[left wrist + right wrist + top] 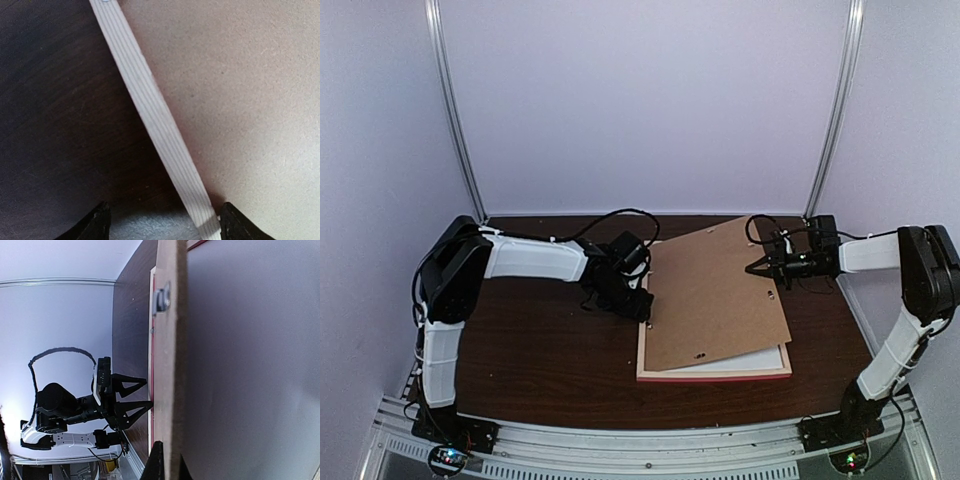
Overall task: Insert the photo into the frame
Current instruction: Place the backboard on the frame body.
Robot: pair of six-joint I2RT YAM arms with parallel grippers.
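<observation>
L end effector [162,226]: its two dark fingertips [97,224] sit closest in the L wrist view. They're spread apart, w/ the pale wood L side of the frame [160,125] running between them. Can't tell if either tip touches the wood. Left of that rail is dark tabletop [50,110]. Right of it is the tan face of the board [250,100].

R end effector [167,467] is clamped on the board's R edge. In the R wrist view the board shows edge-on, w/ one dark finger [152,465] against its side and a small metal clip [162,297] fixed further along. That view also catches the L arm [65,437] across the tabletop, its fingers apart at the frame's L side.

From above, the frame lies flat on the tabletop, centre to R. A red strip runs along its near edge and its L side is pale wood. The board sits askew over it, covering nearly all of it, w/ the near edge slanting farther away toward the R. Its R side is held up off the frame by the R end effector.

A white sheet [760,360] lies inside the frame under the board. Only a wedge at the near R shows, too little to tell what sheet it is.

R arm [880,255] reaches in from the R and the L arm from the L. Both bases are at the near tabletop edge. A black cable [610,214] loops over the L wrist.
</observation>
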